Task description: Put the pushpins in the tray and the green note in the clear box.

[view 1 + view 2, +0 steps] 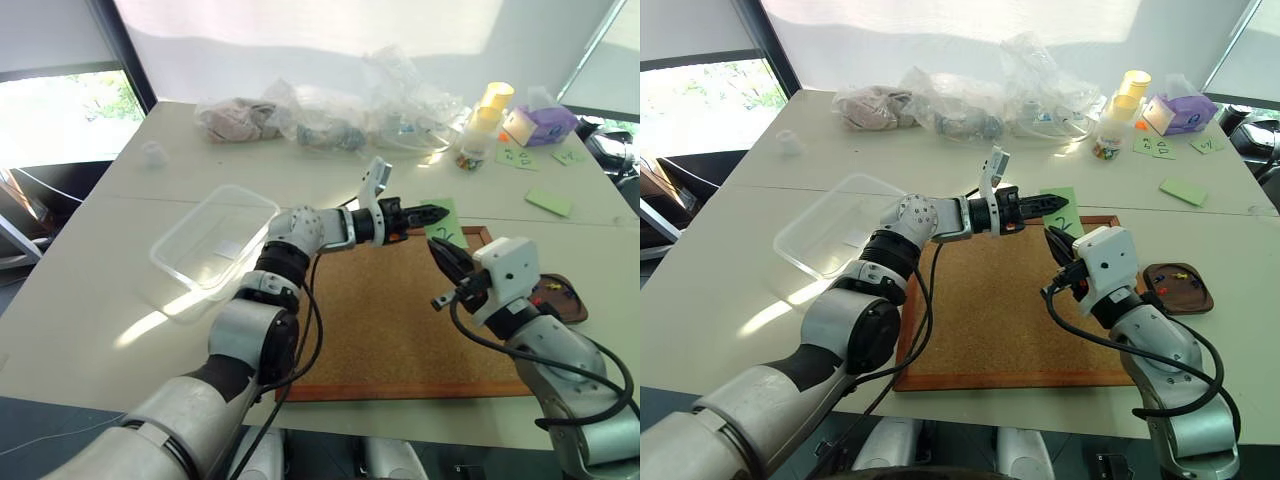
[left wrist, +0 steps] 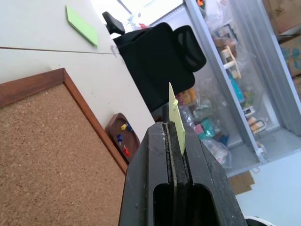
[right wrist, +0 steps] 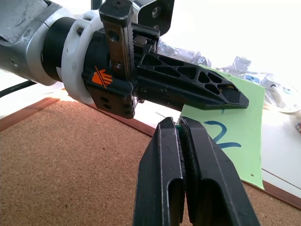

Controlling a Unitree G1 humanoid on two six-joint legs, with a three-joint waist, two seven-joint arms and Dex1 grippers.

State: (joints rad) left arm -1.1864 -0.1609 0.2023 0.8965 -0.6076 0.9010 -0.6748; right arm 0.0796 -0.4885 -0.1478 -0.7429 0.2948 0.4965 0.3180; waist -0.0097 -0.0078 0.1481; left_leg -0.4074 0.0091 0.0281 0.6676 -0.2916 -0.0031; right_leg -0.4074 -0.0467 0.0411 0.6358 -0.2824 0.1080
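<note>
The green note (image 1: 447,225), marked with a "2", hangs upright over the far edge of the cork board. My left gripper (image 1: 440,212) reaches in from the left and is shut on its upper edge; the note's edge (image 2: 176,117) sticks out between the shut fingers. My right gripper (image 3: 178,123) is shut just below, with a small green pushpin between its tips. The brown tray (image 1: 1195,295) lies right of the board with pushpins (image 2: 123,136) in it. The clear box (image 1: 180,235) stands left of the board.
The cork board (image 1: 390,320) lies in front of me. Farther right on the table are marked green notes (image 1: 520,157) and a blank green slip (image 1: 548,202). Plastic bags (image 1: 330,120), a yellow-capped jar (image 1: 480,130) and a purple box (image 1: 545,125) line the far side.
</note>
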